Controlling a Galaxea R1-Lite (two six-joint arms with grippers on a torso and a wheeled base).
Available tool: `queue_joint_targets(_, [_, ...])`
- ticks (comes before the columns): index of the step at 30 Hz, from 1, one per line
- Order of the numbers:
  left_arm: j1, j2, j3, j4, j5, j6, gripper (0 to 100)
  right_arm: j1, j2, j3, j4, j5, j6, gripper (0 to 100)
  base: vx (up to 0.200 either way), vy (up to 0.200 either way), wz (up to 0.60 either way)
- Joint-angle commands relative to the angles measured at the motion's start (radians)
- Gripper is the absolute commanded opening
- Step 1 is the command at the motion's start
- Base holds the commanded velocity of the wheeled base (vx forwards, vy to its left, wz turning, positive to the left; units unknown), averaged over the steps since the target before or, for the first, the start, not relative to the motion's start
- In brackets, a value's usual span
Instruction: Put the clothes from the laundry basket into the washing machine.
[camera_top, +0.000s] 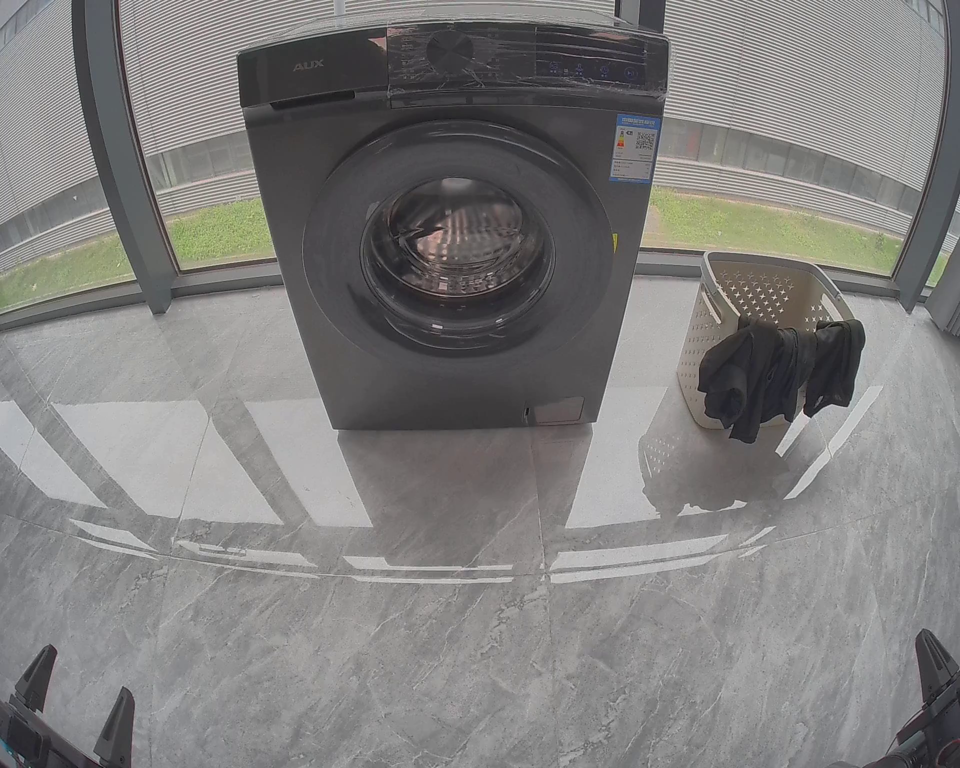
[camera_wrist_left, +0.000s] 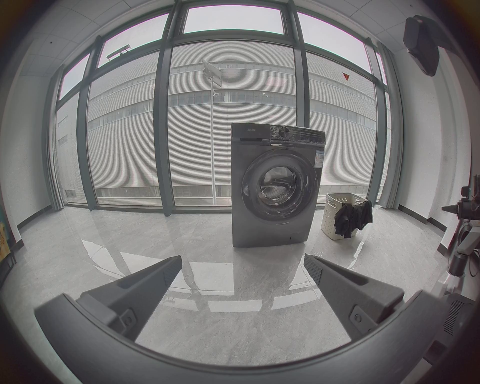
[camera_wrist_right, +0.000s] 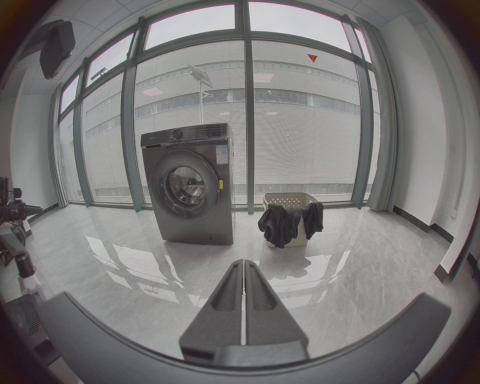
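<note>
A grey front-loading washing machine (camera_top: 450, 220) stands ahead by the windows, its round door closed. To its right sits a white laundry basket (camera_top: 765, 300) with dark clothes (camera_top: 775, 375) draped over its front rim. Both also appear far off in the wrist views: the washing machine (camera_wrist_left: 275, 185) (camera_wrist_right: 192, 185), the basket (camera_wrist_left: 340, 207) (camera_wrist_right: 290, 200) and the clothes (camera_wrist_right: 287, 222). My left gripper (camera_wrist_left: 242, 272) (camera_top: 75, 690) is open and empty, low at the lower left. My right gripper (camera_wrist_right: 243, 280) is shut with nothing in it, low at the lower right.
Glossy grey tiled floor (camera_top: 480, 620) stretches between me and the machine. Tall window frames (camera_top: 120, 160) run behind the machine and basket. My own other arm and body are at the side of each wrist view.
</note>
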Motion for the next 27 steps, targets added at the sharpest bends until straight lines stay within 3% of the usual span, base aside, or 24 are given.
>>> queue_joint_targets(1, [0.000, -0.017, 0.018, 0.000, 0.000, -0.003, 100, 0.002, -0.007, 0.018, 0.000, 0.000, 0.000, 0, 0.000, 0.000, 0.00])
queue_joint_targets(17, [0.000, -0.017, 0.016, 0.000, 0.000, -0.006, 100, 0.001, -0.007, 0.018, 0.000, 0.000, 0.001, 0, 0.000, 0.000, 0.00])
queue_joint_targets(27, [0.000, -0.017, 0.018, 0.000, 0.000, -0.006, 100, 0.002, -0.007, 0.018, 0.000, 0.000, 0.000, 0, 0.200, 0.000, 0.00])
